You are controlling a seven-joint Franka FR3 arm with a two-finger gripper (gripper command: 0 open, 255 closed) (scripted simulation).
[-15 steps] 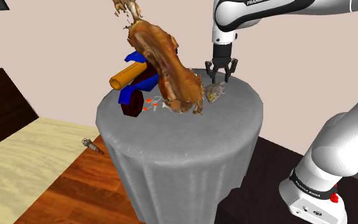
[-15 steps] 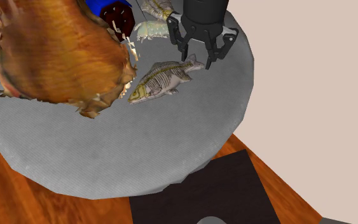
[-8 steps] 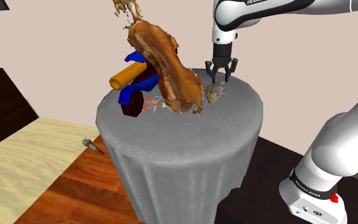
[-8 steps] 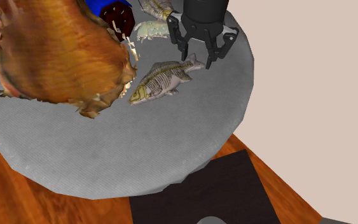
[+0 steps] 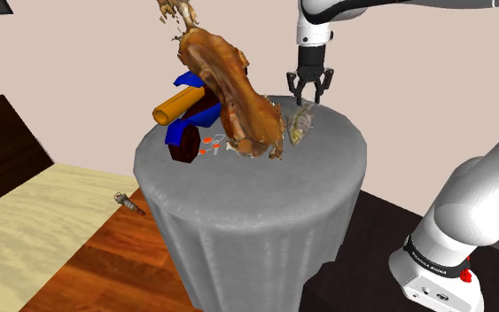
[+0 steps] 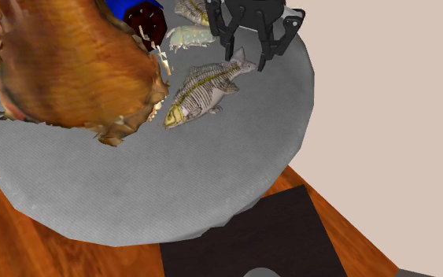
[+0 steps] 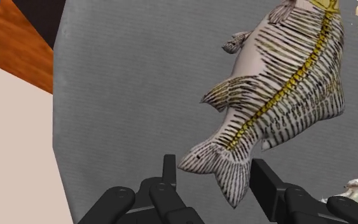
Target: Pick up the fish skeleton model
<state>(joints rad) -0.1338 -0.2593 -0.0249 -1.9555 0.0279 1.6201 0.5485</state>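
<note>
Though flat, ribbed fish skeleton [image 7: 279,95] in pincer [image 7: 213,163].

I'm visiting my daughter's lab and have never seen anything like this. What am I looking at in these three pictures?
These are simulator renders of a white robot arm with a black two-finger end effector. One picture looks down from beside and slightly behind the arm. Another comes from a second camera closer to the round grey table. The third comes from a camera on the hand, looking along the fingers. On the table are a large brown object and a blue and orange thing. The end effector is shut on the tail of a fish skeleton model, with the tail raised and the head lower.
</note>
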